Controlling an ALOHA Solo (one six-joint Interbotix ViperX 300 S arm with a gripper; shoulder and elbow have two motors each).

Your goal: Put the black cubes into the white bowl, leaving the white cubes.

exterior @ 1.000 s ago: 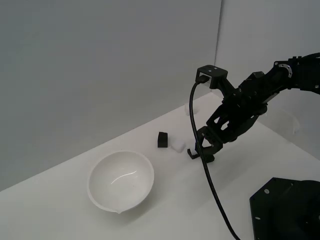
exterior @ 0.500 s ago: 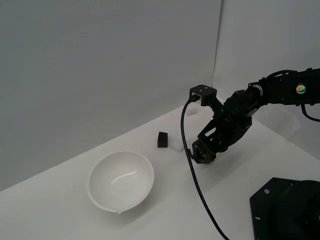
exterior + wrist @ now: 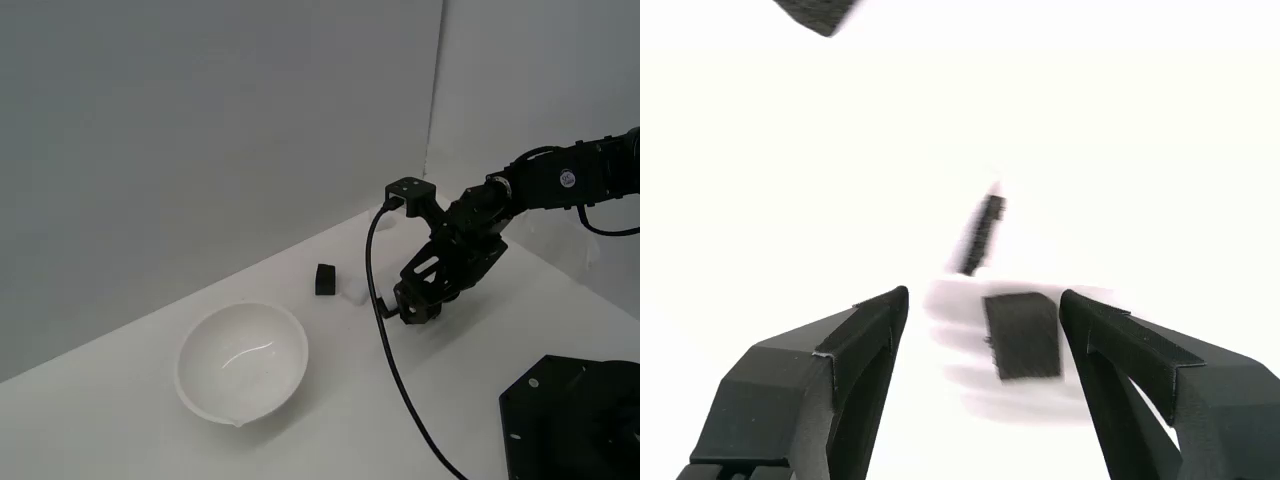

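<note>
The white bowl [image 3: 242, 362] sits empty at the exterior view's left. One black cube [image 3: 325, 279] rests behind it, with a white cube [image 3: 352, 291] touching its right side. My gripper [image 3: 411, 309] hangs low over the table to the right of that pair. In the wrist view the gripper [image 3: 983, 300] is open, and a blurred black cube [image 3: 1020, 335] lies on the table between the fingers, nearer one finger [image 3: 1140, 360]. A thin dark sliver [image 3: 982, 235] shows beyond it, and another black cube [image 3: 818, 12] sits at the frame edge. Faint white shapes surround the near cube.
A black base plate [image 3: 575, 420] fills the exterior view's lower right corner. The arm's black cable [image 3: 385, 340] trails across the table in front of the gripper. A grey wall stands behind the table's far edge.
The wrist has dropped toward the table and the gripper has shifted slightly to the right. The black cube by the white cube and the bowl have not moved.
</note>
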